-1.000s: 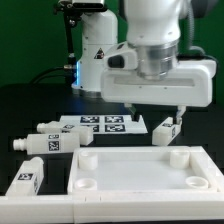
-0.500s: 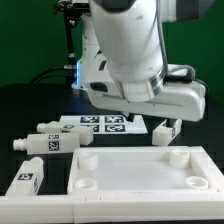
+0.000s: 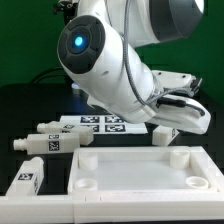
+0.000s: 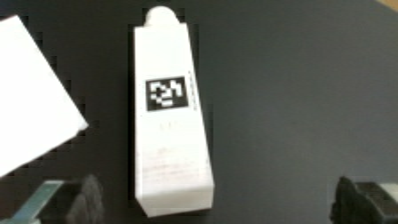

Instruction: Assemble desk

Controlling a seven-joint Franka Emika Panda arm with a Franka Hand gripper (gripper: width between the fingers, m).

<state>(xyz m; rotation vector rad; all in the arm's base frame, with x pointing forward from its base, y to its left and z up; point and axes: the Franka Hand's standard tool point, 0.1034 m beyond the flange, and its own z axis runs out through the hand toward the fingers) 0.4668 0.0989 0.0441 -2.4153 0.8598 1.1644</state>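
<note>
The white tray-like tabletop lies at the front of the black table. Three white tagged legs lie at the exterior view's left: one, another and a third. A fourth leg lies just behind the tabletop's far right corner. My gripper hangs right over it. In the wrist view this leg lies lengthwise with its tag up, between my open fingers and nearer one of them. My gripper holds nothing.
The marker board lies behind the tabletop, beside the fourth leg. A flat white corner shows beside the leg in the wrist view. The white robot base stands at the back.
The arm has swung and twisted; the hand has tilted and moved toward the exterior view's right, over the fourth leg. The parts have not moved.
</note>
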